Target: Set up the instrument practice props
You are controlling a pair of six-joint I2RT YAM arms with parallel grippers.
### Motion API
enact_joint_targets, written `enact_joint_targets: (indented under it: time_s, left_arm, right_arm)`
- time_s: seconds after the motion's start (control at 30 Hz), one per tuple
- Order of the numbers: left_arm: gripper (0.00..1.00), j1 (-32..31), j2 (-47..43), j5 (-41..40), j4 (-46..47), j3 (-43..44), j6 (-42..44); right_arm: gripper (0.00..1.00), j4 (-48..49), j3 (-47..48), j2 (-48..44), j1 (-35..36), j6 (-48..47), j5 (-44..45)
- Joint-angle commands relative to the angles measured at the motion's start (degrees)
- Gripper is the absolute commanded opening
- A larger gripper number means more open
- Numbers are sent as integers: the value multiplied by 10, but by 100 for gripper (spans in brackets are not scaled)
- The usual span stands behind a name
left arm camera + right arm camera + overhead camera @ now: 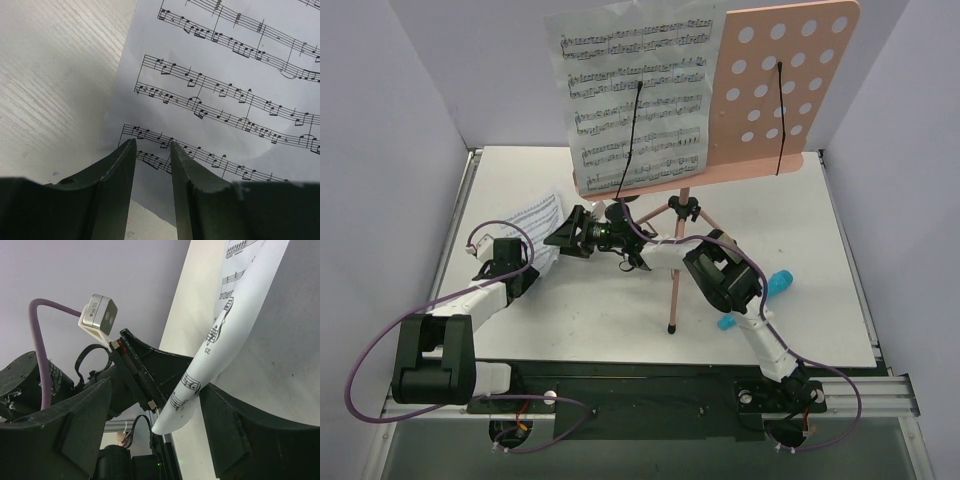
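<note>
The white tabletop (pixel 820 240) carries the pink music stand (pixel 725 152), which rises behind the right pincer (pixel 560 232), its tripod legs (pixel 672 290) just to that pincer's right. One sheet of music (pixel 635 95) leans on the desk under a black wire holder (pixel 630 140). The second sheet (pixel 532 222) lies curled between both pincers. The right pincer's jaws gape wide around its rolled edge. The left pincer (pixel 152 160) shows a narrow gap over the sheet's border, and a pinch cannot be told.
</note>
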Motion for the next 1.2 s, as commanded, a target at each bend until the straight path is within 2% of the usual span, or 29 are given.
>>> enact_joint_targets:
  time_s: [0.0, 0.23, 0.37, 0.63, 0.7, 0.8, 0.83, 0.9, 1.03, 1.07, 1.1, 1.17]
  left_arm:
    - [44, -4, 11, 12, -24, -3, -1]
    - [44, -4, 10, 13, -24, -2, -1]
    - [44, -4, 10, 14, -24, -3, -2]
    - [44, -4, 3, 12, -27, -1, -2]
    - [44, -4, 0, 14, -27, -1, -3]
    - [44, -4, -6, 18, -29, 1, -4]
    - [44, -4, -11, 19, -32, 2, -4]
    - [45, -4, -21, 26, -39, 5, -5]
    - [57, -3, -67, 34, -96, 34, -7]
    - [84, -3, -80, 35, -113, 51, 1]
    - [89, -3, -105, 34, -127, 58, 3]
    - [90, -2, -157, 31, -152, 81, 15]
  right_arm:
    - [65, 27, 5, -57, -1, -26, -9]
    - [64, -34, -9, -84, 2, -79, 9]
    - [63, -56, 4, -69, 2, -75, 20]
    - [53, -110, 20, -46, 3, -88, 22]
    - [46, -139, 23, -47, 3, -106, 29]
    - [25, -174, 32, -47, 4, -127, 35]
    - [11, -184, 37, -46, 4, -136, 37]
    - [0, -211, 47, -45, 5, -153, 41]
    - [0, -249, 37, -65, 8, -202, 56]
    - [0, -260, 29, -77, 11, -221, 61]
    - [0, -267, 23, -84, 12, -234, 64]
    - [0, -278, 3, -108, 15, -259, 75]
